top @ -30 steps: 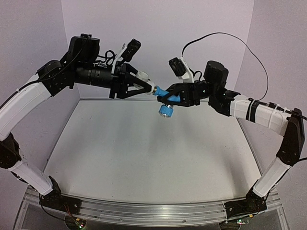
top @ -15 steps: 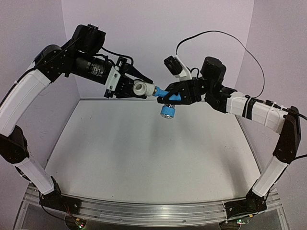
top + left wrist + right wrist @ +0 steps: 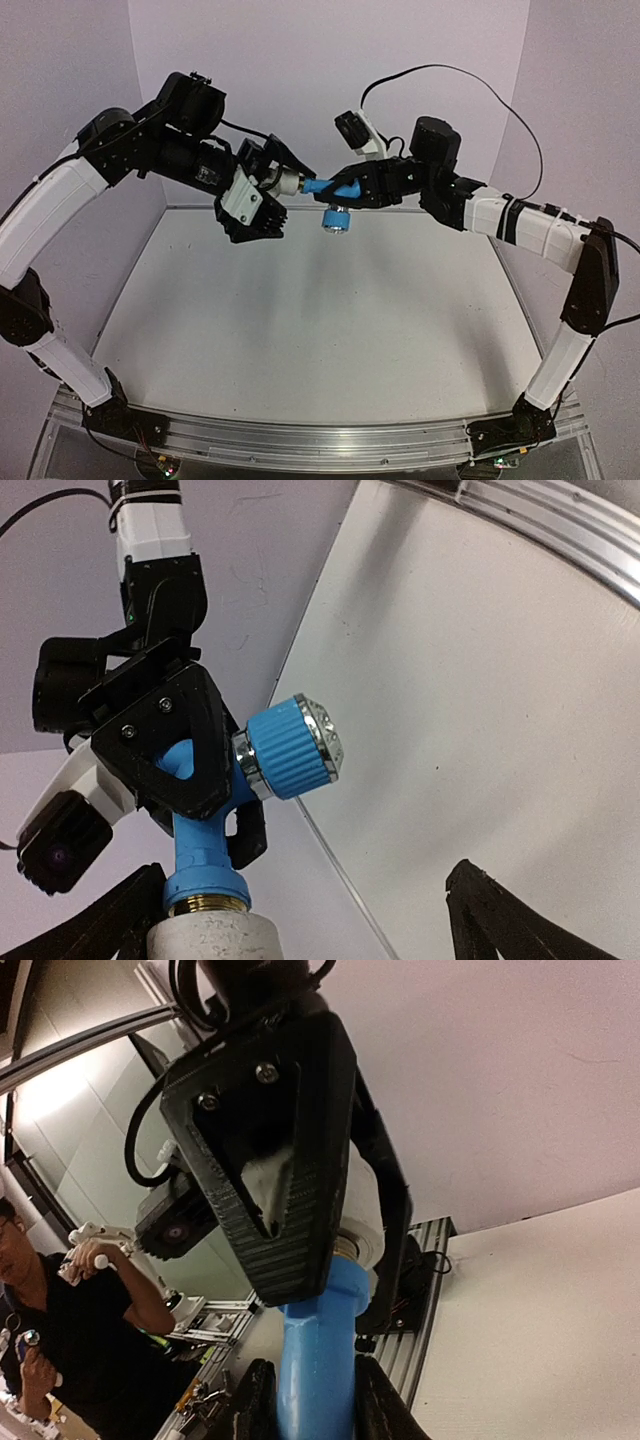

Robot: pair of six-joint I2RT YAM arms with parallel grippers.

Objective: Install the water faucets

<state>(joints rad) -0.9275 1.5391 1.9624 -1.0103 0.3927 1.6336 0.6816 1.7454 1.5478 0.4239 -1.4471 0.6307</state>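
The blue tap hangs in the air above the table's far side, its ribbed knob pointing down. My right gripper is shut on the tap's body. The white pipe fitting sits on the tap's brass threaded end. My left gripper is open, its fingers spread wide on either side of the fitting. In the left wrist view the fitting lies close to one finger, far from the other. The knob has a silvery cap.
The white tabletop lies below both arms. Purple walls close the back and sides. An aluminium rail runs along the near edge. A person stands beyond the table in the right wrist view.
My left gripper has opened and let go of the white fitting, and its wrist has turned. The right gripper has carried the tap slightly left, the fitting staying on it.
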